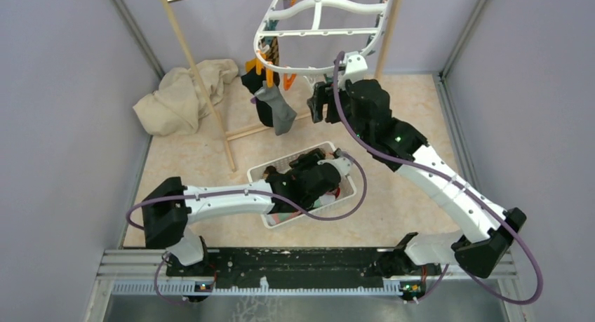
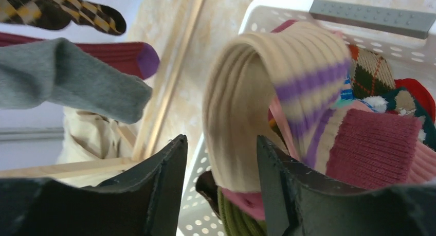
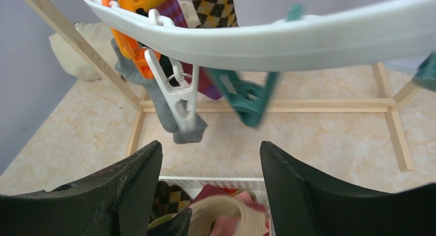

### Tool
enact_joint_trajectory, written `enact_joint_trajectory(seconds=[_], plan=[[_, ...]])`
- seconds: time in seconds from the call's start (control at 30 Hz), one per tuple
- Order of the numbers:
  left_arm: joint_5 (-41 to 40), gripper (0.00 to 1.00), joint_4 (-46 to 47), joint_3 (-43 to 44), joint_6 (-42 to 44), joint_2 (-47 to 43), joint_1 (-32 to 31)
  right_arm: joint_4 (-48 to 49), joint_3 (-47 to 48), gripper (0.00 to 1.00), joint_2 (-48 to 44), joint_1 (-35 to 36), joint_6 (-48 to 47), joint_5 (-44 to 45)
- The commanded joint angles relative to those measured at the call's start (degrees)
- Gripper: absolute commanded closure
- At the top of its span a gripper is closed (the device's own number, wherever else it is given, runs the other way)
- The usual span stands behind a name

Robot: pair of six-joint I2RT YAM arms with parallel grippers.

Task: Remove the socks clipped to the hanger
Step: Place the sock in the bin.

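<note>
The white oval plastic drying hanger [image 1: 309, 34] hangs at the back, between the uprights of the wooden pole rack [image 1: 200, 90]. Small fabric socks [image 1: 277, 108] dangle from its front left corner. Before them, mid-table, sits the white rectangular mesh basket [image 1: 261, 169], with more socks inside. A crumpled beige cloth [image 1: 172, 101] lies back left, beside the rack's left upright.

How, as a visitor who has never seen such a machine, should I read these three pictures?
Two robot arms share a table. One picture looks down from above; the other two come from a camera on each wrist. The left tool hangs open over a white basket of socks, with a blurred cream striped sock between its fingers, seemingly not clamped. The right tool is open and empty just under the white hanger, where a grey sock and others are clipped. A beige cloth lies at the back left.
</note>
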Motion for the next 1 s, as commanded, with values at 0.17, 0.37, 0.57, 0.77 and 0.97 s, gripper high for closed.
enact_joint_trajectory(seconds=[0.17,0.37,0.57,0.77,0.97], plan=[[7.3,0.06,1.99,-1.7,-6.33,-6.74,2.27,-1.87,-0.87,0.28,-7.95,-1.13,2.61,-4.48],[12.06,0.01,0.97,-0.94,-6.91,-14.15,2.35,2.21,-7.23,0.28,-12.21,-1.52,3.71,-9.86],[10.89,0.01,1.02,-2.98,-10.26,-21.71,2.89,13.94,-18.75,0.28,-14.78,-1.63,4.88,-17.12],[8.13,0.01,-1.52,-6.83,-18.45,-28.43,7.78,33.0,-28.58,0.29,-11.27,-1.63,3.69,-22.11],[11.06,0.01,-4.49,-10.26,-24.52,-33.6,16.49,46.47,-30.94,0.31,-2.37,-1.64,1.49,-21.74]])
